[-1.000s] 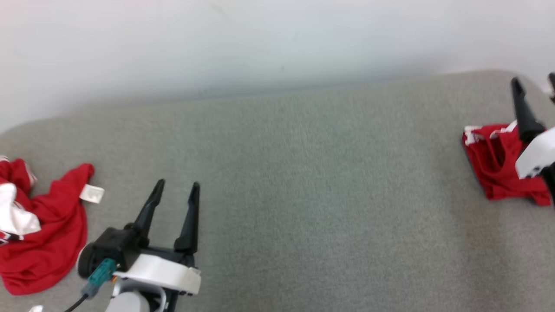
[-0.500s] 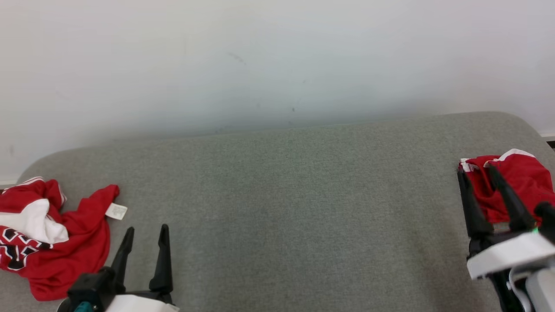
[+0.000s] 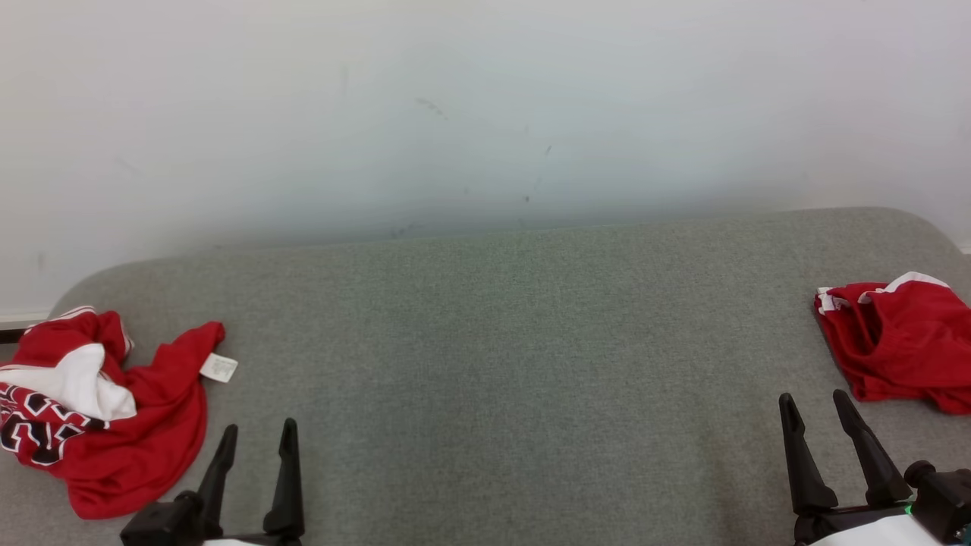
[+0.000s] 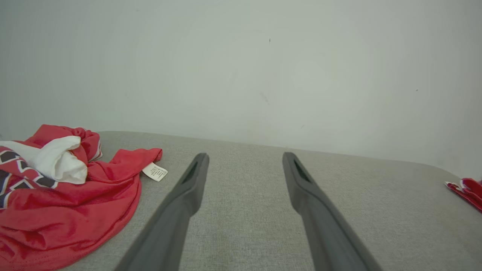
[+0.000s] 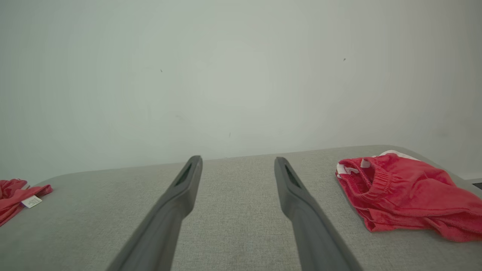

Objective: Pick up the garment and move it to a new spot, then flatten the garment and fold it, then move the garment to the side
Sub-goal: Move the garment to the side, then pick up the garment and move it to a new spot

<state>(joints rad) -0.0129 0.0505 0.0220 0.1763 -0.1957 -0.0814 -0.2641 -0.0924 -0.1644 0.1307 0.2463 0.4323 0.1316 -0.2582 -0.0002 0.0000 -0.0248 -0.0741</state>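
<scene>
Desk (image 3: 493, 364): grey fabric top with rounded far corners, back edge tight against a pale wall (image 3: 485, 114). The whole middle span between the two garments is bare, so you have open room there.

Crumpled red garment (image 3: 129, 440): on the desk's left end, near the far-left corner. It is bunched, with no clear long axis. One red lobe reaches toward the desk's middle and ends in a small white label (image 3: 219, 368). White fabric and a black-and-white print show in the folds, but the print cannot be read. Its left side is cut off by the head view's edge.

Folded red garment (image 3: 903, 349): on the desk's right end, lying low. Its long axis runs across the desk, and the gathered waistband with white trim faces the middle. Its right end runs out of the head view.

Left gripper (image 3: 259, 426): jaws apart and empty, just right of the crumpled garment and not touching it.

Right gripper (image 3: 813, 398): jaws apart and empty, on the near side of the folded garment and clear of it.

Both gripper bodies are cut off at the bottom edge.
</scene>
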